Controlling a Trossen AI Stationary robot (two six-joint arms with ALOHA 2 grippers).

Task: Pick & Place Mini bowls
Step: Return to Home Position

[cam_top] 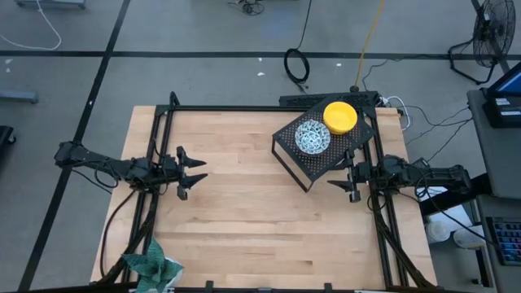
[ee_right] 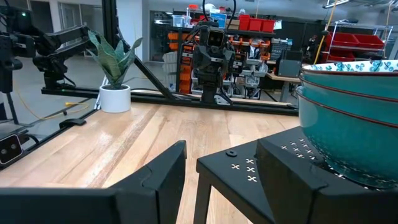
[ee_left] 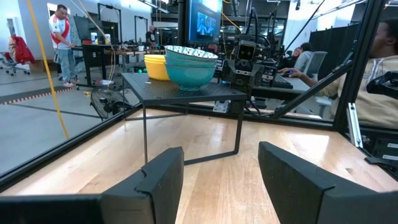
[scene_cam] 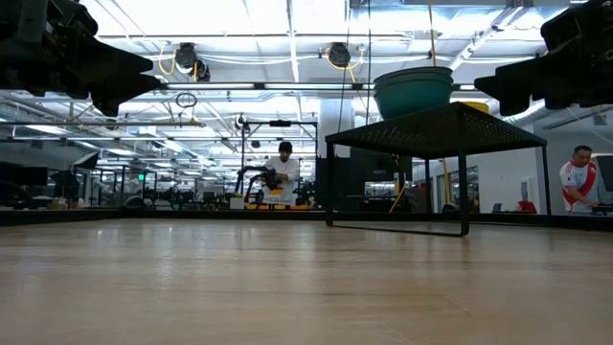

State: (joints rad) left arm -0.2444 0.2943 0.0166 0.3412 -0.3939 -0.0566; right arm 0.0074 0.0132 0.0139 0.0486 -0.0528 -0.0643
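The mini bowls stand in two stacks on top of the black perforated stand (cam_top: 303, 161) at the table's far right. The teal-patterned stack (cam_top: 313, 137) is nearer the table's middle, and the yellow stack (cam_top: 340, 116) sits behind it toward the far edge. Both stacks rest on their bases, as the left wrist view shows: teal bowls (ee_left: 189, 67), yellow bowls (ee_left: 155, 66). My right gripper (cam_top: 339, 176) hovers open just off the stand's near-right side, level with its top (ee_right: 245, 165), with the teal stack (ee_right: 351, 118) close ahead. My left gripper (cam_top: 195, 171) is open above the table's left part, pointing toward the stand.
A potted plant with green patterned leaves (cam_top: 151, 264) stands at the table's near left corner. Bare wooden tabletop (cam_top: 244, 203) lies between the two arms and in front of the stand. Black frame rails run along the table's edges. People are in the room beyond.
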